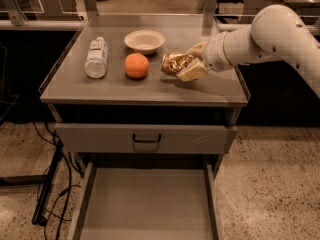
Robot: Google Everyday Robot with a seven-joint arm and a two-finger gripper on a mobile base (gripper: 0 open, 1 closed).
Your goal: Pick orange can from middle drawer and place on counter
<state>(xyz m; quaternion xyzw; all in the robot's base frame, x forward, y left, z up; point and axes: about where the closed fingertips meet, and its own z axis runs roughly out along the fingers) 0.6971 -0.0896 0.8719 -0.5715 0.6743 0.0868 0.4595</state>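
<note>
The orange can [174, 63], shiny gold and crumpled, lies sideways between the fingers of my gripper [186, 64] just above the right half of the counter [120, 86]. The gripper reaches in from the right on a white arm and is shut on the can. Below, the middle drawer [145, 209] is pulled out, and its grey floor is bare.
On the counter stand a round orange fruit [136, 65], a white bowl [144, 41] behind it and a clear plastic bottle [96, 57] lying at the left. A closed drawer front with a black handle [146, 141] sits above the open drawer. Cables trail on the floor at left.
</note>
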